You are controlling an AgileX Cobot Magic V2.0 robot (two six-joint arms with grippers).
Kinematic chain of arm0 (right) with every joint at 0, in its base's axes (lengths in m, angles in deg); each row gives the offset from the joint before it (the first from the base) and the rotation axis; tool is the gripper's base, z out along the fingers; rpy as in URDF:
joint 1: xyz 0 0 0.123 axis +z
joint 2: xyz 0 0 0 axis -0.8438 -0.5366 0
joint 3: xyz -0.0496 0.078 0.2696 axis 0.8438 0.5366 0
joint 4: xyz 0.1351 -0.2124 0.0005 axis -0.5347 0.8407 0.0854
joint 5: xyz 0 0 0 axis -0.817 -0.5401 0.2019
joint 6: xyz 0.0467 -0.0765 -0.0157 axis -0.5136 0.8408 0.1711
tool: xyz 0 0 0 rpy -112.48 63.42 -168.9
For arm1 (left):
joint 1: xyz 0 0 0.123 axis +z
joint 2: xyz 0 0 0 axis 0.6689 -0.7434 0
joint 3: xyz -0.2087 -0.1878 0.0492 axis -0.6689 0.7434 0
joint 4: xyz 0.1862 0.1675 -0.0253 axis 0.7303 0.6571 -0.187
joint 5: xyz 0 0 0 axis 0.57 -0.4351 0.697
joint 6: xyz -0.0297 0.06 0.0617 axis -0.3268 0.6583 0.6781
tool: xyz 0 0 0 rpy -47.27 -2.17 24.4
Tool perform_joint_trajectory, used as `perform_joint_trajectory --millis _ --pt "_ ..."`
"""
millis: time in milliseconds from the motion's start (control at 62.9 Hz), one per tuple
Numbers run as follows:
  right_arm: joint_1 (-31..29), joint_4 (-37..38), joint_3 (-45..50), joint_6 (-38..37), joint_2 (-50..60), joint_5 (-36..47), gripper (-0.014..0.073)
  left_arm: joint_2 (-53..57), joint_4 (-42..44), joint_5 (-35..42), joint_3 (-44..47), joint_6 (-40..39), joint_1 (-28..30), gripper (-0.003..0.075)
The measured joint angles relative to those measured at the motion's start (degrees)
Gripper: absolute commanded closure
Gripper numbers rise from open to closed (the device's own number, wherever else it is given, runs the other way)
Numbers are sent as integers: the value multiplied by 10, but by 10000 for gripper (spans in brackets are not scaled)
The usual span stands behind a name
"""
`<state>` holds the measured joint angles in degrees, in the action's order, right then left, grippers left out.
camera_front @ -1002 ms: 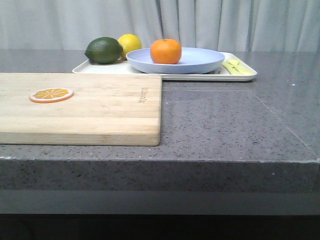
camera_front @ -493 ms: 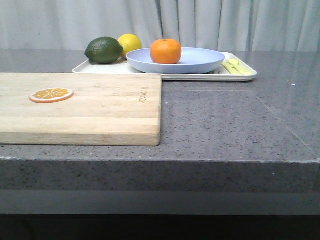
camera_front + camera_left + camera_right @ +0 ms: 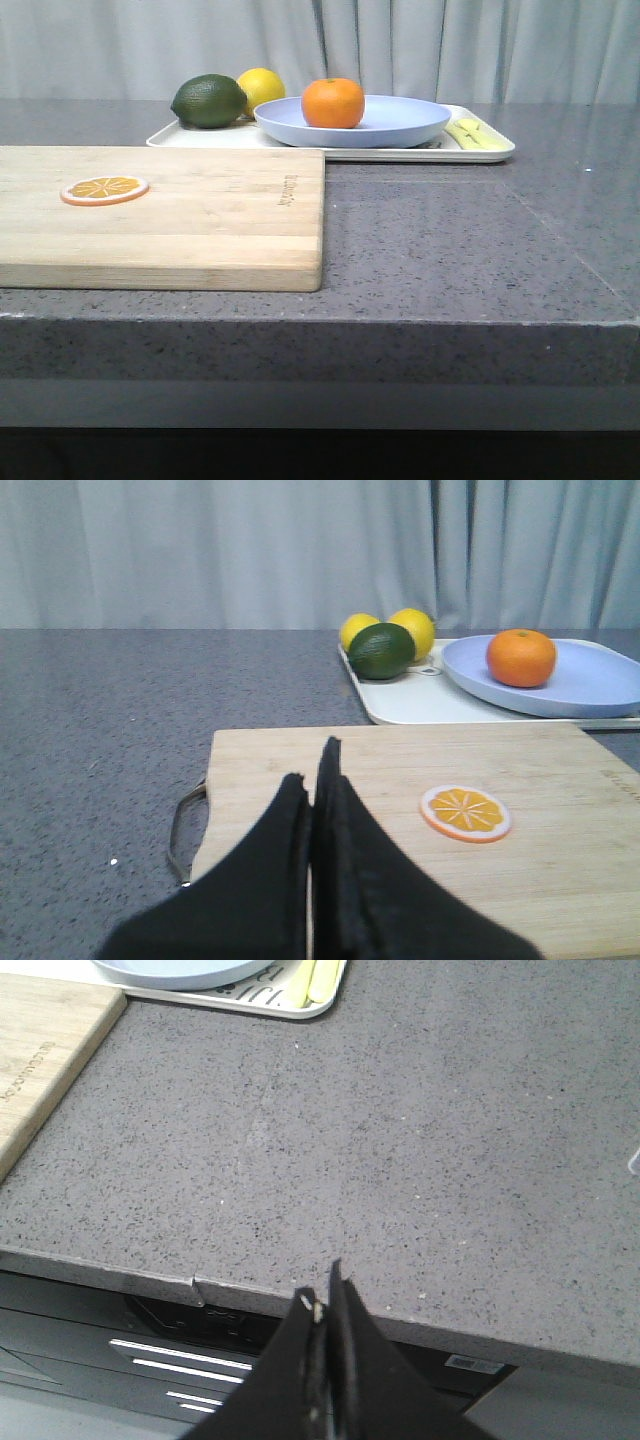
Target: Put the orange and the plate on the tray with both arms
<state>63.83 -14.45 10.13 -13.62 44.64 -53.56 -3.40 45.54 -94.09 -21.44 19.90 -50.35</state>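
The orange [image 3: 333, 103] sits on the lavender-blue plate [image 3: 400, 122], and the plate rests on the cream-white tray [image 3: 480, 153] at the back of the counter. The left wrist view shows the orange [image 3: 521, 657], the plate [image 3: 590, 685] and the tray [image 3: 410, 700] too. The right wrist view shows the plate's near rim [image 3: 180, 975] and a tray corner [image 3: 310, 1005]. My left gripper [image 3: 315, 770] is shut and empty over the wooden cutting board [image 3: 420, 810]. My right gripper [image 3: 322, 1295] is shut and empty at the counter's front edge. Neither arm shows in the front view.
The wooden cutting board [image 3: 170, 215] lies front left with a flat orange slice [image 3: 104, 189] on it. A green lime [image 3: 208, 101], a yellow lemon [image 3: 262, 86] and pale yellow sticks [image 3: 475, 135] also lie on the tray. Grey curtains hang behind.
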Motion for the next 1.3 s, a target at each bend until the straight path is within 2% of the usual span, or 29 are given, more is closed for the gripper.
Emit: perform_joint_trajectory --millis 191,525,1304 --pt "0 0 0 0 0 0 661 53 -32 32 83 0 25 740" --pt "0 0 0 0 0 0 661 58 -38 64 82 0 25 740" --pt "0 0 0 0 0 0 661 58 -39 68 82 0 25 740"
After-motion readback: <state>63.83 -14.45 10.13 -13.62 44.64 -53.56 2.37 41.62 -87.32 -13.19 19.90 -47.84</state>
